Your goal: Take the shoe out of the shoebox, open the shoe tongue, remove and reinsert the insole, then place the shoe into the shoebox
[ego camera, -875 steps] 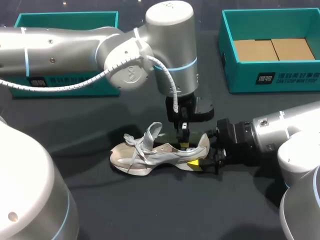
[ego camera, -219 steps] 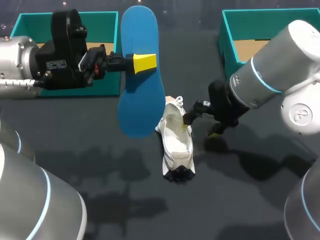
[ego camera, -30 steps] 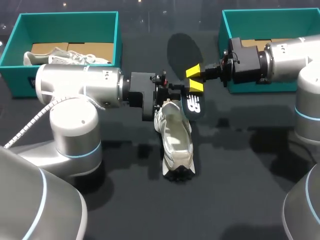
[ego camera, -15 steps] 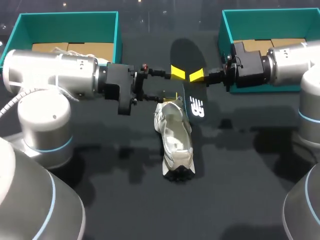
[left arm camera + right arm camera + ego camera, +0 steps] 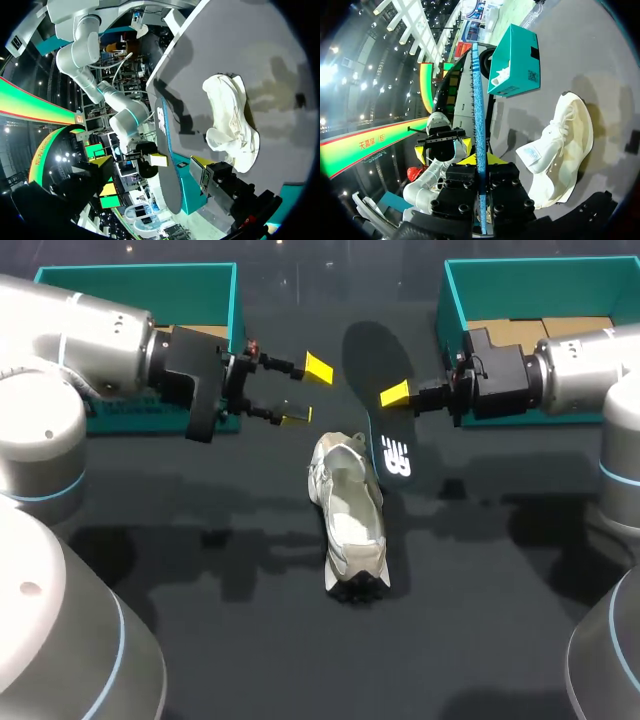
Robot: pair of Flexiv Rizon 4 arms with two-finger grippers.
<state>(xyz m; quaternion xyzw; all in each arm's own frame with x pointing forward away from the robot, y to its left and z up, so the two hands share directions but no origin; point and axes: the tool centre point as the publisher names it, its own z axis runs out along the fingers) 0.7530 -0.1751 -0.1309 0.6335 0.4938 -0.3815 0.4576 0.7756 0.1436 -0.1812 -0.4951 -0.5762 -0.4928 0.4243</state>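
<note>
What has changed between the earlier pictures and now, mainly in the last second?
The left hand let go of the insole and drew back toward my left; it is now open. The right hand, which closed on the insole just before the last second, now holds it alone, beside the shoe. The shoe has not moved in the last seven seconds.

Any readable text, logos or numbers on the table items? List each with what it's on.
Dark foam insole: white logo mark only, no wording legible.
Teal cardboard shoebox: square code and small print on its side, too small to read.
White mesh sneaker: pale tongue label, blurred.
</note>
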